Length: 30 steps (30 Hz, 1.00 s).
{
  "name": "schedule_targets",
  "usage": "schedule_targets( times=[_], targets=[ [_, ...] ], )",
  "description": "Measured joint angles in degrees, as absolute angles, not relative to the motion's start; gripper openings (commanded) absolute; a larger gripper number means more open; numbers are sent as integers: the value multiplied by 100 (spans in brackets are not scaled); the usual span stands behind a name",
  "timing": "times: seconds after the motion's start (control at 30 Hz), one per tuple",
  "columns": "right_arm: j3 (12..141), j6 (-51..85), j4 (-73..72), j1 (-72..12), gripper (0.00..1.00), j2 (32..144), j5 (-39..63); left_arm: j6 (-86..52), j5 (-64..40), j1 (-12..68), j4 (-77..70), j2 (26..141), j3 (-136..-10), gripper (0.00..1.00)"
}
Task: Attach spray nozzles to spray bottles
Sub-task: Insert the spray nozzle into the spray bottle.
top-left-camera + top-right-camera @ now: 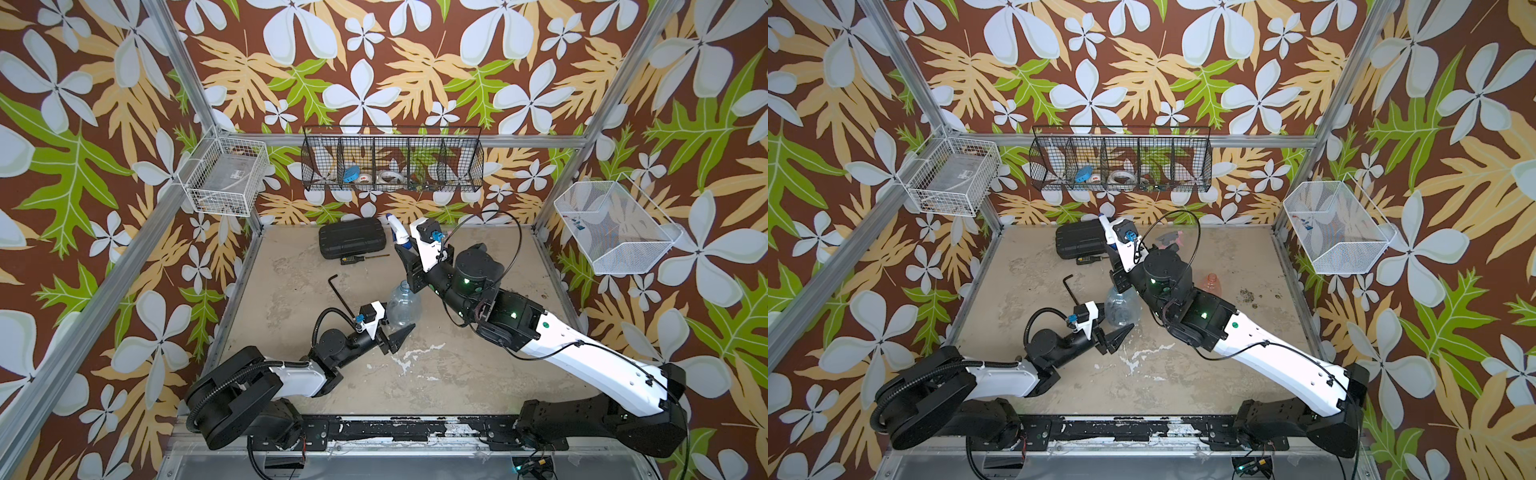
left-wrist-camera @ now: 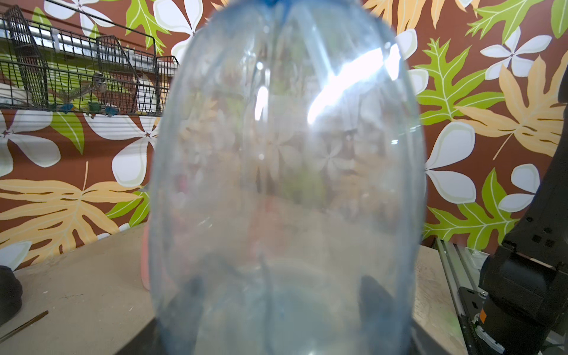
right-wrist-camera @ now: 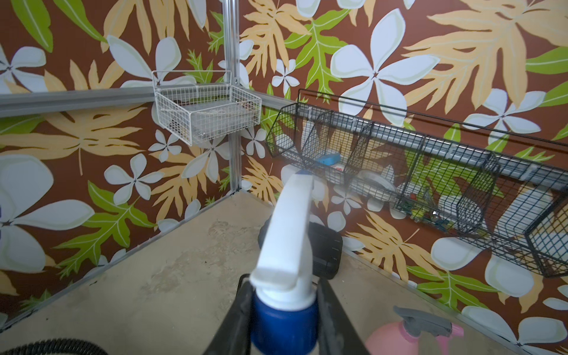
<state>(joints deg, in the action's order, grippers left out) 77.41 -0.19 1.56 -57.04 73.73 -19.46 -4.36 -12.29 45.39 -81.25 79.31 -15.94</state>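
Right gripper (image 3: 284,319) clamped on blue nozzle (image 3: 289,246) collar, aloft toward far edge of surface (image 1: 457,374). Clear bottle (image 1: 404,305) upright mid-surface, base pinched by left gripper (image 1: 401,334); its neck lies farward, below nozzle.

You get bright, even light from above; shadows soft. Left wrist view: white glare streak across the clear bluish rounded plastic bottle (image 2: 289,184), which is blurred. Wrist-view edges bend.

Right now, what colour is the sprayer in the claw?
The sprayer is white with a blue collar; right wrist view shows it best.
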Motion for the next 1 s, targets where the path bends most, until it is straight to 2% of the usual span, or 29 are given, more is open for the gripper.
schedule_targets(
  times=[0.33, 0.53, 0.67, 0.9, 1.0],
  targets=[
    [6829, -21, -473, -5776, 10, 6877, -1704, -464, -1356, 4539, -7736, 7800, -2043, 77],
    [6453, 3, -683, -5776, 15, 6707, -1664, -451, -1380, 4539, -7634, 7867, -2108, 77],
    [6195, 102, -733, -5776, 21, 6589, -1673, -429, -1374, 4532, -7513, 7867, -2152, 77],
    [5986, 239, -770, -5774, 49, 6388, -1712, -220, -1208, 4528, -7443, 7909, -2171, 77],
    [5927, 257, -753, -5774, 55, 6305, -1798, -123, -1070, 4525, -7446, 7985, -2171, 77]
  ],
)
